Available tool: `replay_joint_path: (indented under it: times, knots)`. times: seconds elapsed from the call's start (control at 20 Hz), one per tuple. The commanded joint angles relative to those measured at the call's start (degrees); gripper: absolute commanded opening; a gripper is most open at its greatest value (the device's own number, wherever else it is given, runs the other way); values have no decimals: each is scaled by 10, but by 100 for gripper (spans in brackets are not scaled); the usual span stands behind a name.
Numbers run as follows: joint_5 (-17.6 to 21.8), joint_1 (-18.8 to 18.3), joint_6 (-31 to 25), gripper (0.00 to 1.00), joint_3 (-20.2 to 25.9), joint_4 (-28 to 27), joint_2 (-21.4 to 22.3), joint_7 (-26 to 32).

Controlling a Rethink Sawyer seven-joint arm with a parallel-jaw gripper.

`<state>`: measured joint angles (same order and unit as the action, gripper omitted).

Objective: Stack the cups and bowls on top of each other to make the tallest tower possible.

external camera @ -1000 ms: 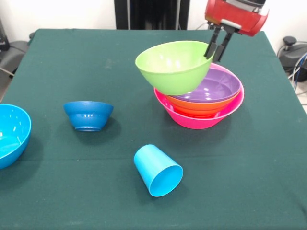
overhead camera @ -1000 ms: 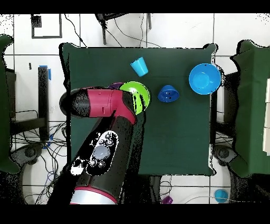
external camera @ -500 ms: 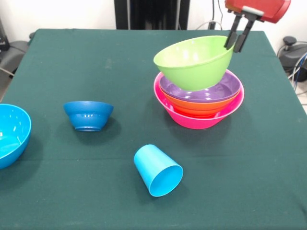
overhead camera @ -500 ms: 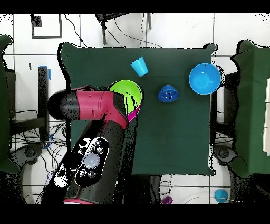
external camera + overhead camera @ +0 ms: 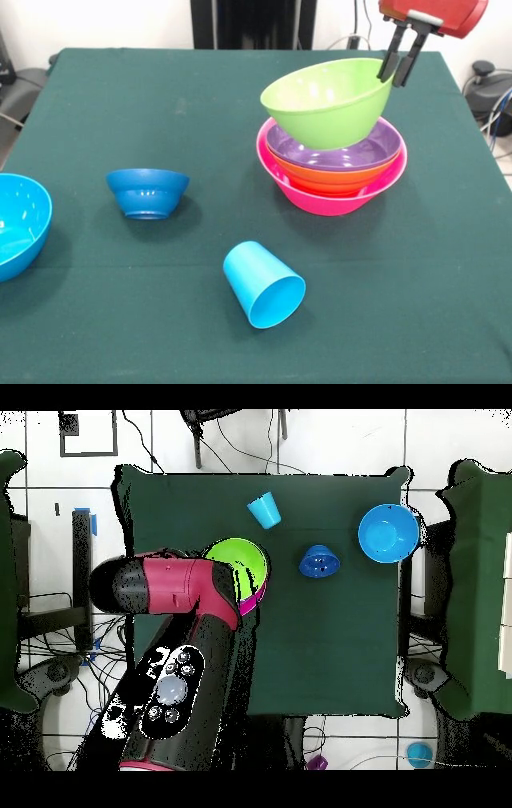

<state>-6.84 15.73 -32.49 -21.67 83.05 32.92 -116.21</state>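
From the front, my fingers [image 5: 402, 58] are clamped on the rim of the lime green bowl [image 5: 328, 100] at its two o'clock edge, and the bowl hangs tilted over the tower [image 5: 332, 164] — purple nested in orange nested in pink — with its underside at or just above the purple bowl; I cannot tell whether they touch. I judge this to be the placing step: the next move calls for levelling the bowl, centring it and easing it down before I let go. On the worktop [image 5: 96, 96], the small dark blue bowl [image 5: 148, 192] sits at nine o'clock of the tower, the sky blue cup [image 5: 263, 284] lies on its side at seven, and the big sky blue bowl [image 5: 21, 224] is at the left edge. From overhead my arm [image 5: 185, 619] hides the tower — only the lime bowl and an edge of the pink one show. Against half a second ago, the bowl has crept slightly further over the pile; the rest is unmoved.
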Motion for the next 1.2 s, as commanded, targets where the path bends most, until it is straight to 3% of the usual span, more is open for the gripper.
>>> replay_joint_path:
  times: [0.05, 0.95, 1.0, 1.2]
  knots:
    - [-2, -2, 13, 0, 55, 44, -20, -82]
    - [-1, 6, 17, 0, 46, 41, -27, -92]
    - [-2, 7, 21, 100, 46, 43, -27, -96]
    - [0, 10, 9, 100, 42, 37, -29, -94]
